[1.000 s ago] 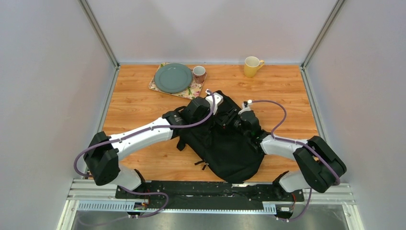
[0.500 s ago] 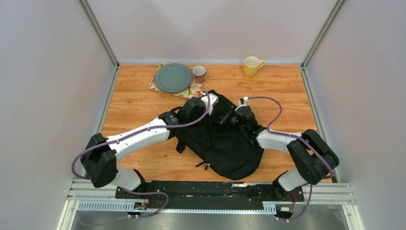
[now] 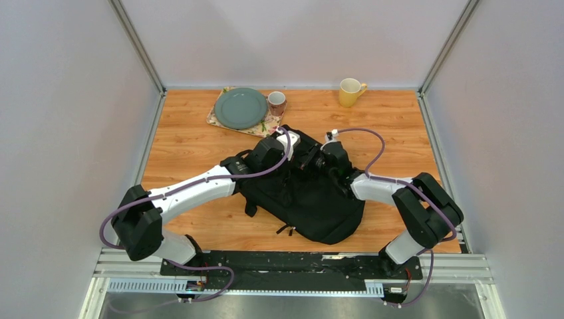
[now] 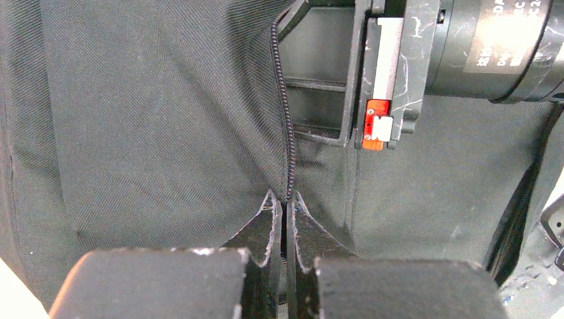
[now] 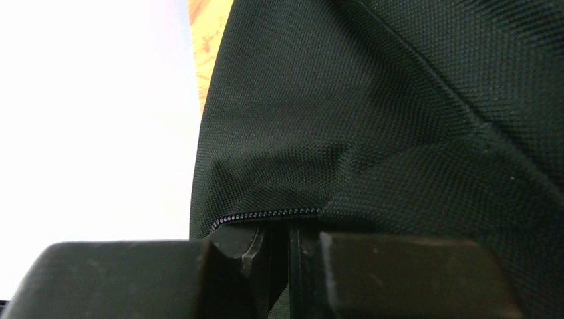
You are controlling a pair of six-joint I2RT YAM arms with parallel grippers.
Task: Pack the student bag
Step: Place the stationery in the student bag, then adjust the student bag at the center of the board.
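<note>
The student bag (image 3: 312, 203) is a large black backpack lying in the middle of the wooden table. At its far end my left gripper (image 3: 290, 141) is shut on the bag's zipper edge; in the left wrist view the fingertips (image 4: 286, 198) pinch the zipper teeth (image 4: 287, 119). My right gripper (image 3: 311, 158) sits just to the right of it, also at the bag's far end. In the right wrist view its jaws (image 5: 282, 229) stand nearly together, with the bag's zipper edge (image 5: 266, 214) and fabric (image 5: 372, 119) pinched between them. The right gripper's body (image 4: 399, 66) shows in the left wrist view.
A grey-green plate (image 3: 240, 107) rests on a floral mat (image 3: 214, 120) at the back left, with a small cup (image 3: 277, 102) beside it. A yellow mug (image 3: 350, 92) stands at the back right. Grey walls enclose the table on three sides.
My right gripper has moved left toward the bag's far end and closed on its zipper edge. The left gripper has shifted slightly left, and the bag has moved a little with it.
</note>
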